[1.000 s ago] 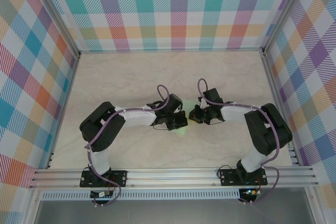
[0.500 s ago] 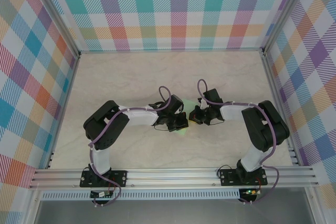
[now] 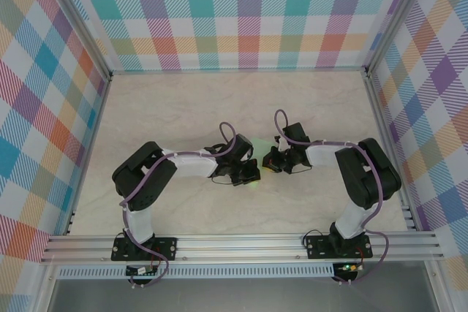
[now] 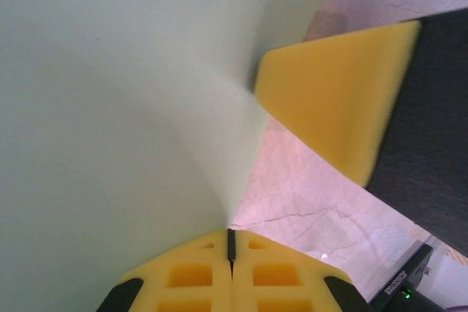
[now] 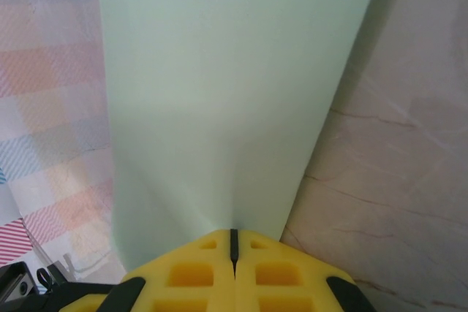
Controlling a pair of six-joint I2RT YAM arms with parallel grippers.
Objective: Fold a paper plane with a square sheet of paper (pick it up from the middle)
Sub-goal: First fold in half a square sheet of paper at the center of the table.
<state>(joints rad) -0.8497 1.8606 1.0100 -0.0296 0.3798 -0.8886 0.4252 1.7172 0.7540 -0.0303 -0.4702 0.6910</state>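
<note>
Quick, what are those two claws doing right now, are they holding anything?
The left gripper is closed, pinching the square sheet of paper.
The right gripper is closed too, pinching the same sheet.

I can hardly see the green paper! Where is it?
In the top view, the square sheet of paper is in the middle of the table, pinched between the left gripper and the right gripper, both shut on it.

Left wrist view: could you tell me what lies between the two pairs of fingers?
The green paper spans that stretch, as the left wrist view shows.
</note>
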